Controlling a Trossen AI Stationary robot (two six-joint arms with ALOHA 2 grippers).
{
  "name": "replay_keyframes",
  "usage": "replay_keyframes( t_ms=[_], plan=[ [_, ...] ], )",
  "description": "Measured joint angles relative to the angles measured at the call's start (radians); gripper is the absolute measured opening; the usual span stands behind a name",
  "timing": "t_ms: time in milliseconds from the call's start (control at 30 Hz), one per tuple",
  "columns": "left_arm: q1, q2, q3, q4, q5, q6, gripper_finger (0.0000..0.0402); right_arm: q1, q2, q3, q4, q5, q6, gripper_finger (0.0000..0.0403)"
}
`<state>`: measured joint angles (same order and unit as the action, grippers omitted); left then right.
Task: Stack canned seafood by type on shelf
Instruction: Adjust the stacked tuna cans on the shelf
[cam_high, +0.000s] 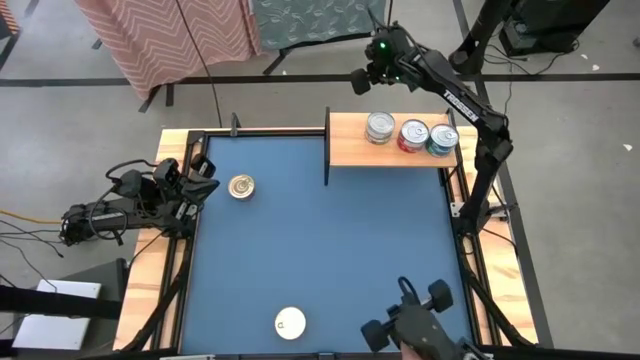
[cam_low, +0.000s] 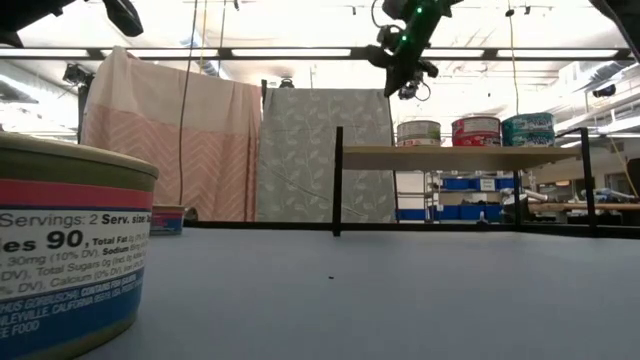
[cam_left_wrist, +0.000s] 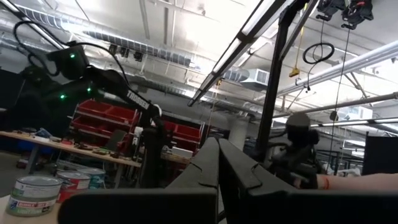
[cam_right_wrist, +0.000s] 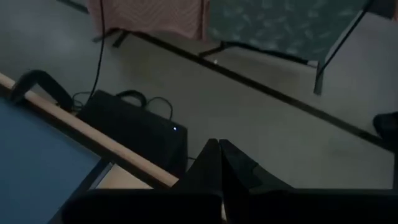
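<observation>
- Risk, as a judgement: only 3 tins (cam_high: 411, 134) sit on the shelf (cam_high: 350, 140), in a tight row at its right end; a careless pass or off-centre stacking could knock them over the edge.
- Risk: 2 tins out on the blue table (cam_high: 330, 250), a gold-lidded tin (cam_high: 241, 186) at the far left and a white-lidded tin (cam_high: 290, 322) at the near edge, both well apart from the shelf, so long carries and more chance of a slip.
- Right gripper (cam_high: 362, 80) raised beyond the table's far edge, just past the shelf's left part, fingers pressed together, holding nothing; shelf tins near but not touched.
- Left gripper (cam_high: 205, 188) folded at the table's left rail, fingers pressed together, empty; gold-lidded tin just beside it, apart.
</observation>
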<state>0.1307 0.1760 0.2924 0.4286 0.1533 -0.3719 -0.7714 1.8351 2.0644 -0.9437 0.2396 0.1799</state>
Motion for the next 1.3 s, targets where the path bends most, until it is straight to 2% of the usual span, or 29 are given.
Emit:
replay_keyframes(
  t_ms=[167,233,300,400,567,800,900,1300],
  plan=[
    [0.0,0.0,0.0,0.003,-0.001,0.001,0.0004,-0.007,0.047,0.0,-0.002,-0.038,0.022,0.0002],
    [0.0,0.0,0.0,0.011,-0.001,0.001,0.0004,-0.022,0.062,0.0,-0.009,-0.128,0.059,0.0002],
    [0.0,0.0,0.0,0.021,-0.001,0.002,0.0004,-0.045,0.078,0.0,-0.016,-0.262,0.121,0.0002],
    [0.0,0.0,0.0,0.029,-0.001,0.005,0.0004,-0.078,0.099,-0.001,-0.047,-0.342,0.197,0.0002],
    [0.0,0.0,0.0,0.032,0.0,0.004,0.0004,-0.11,0.087,0.0,-0.101,-0.337,0.219,0.0002],
    [0.0,0.0,0.0,0.031,0.0,0.009,0.0004,-0.148,0.093,-0.004,-0.27,-0.393,0.204,0.0002],
    [0.0,0.0,0.0,0.031,0.0,0.028,0.0004,-0.138,0.094,-0.016,-0.287,-0.351,0.187,0.0002],
    [0.0,0.0,0.0,0.031,0.043,0.028,0.0004,-0.099,0.094,-0.135,-0.284,-0.364,0.191,0.0002]
  ],
)
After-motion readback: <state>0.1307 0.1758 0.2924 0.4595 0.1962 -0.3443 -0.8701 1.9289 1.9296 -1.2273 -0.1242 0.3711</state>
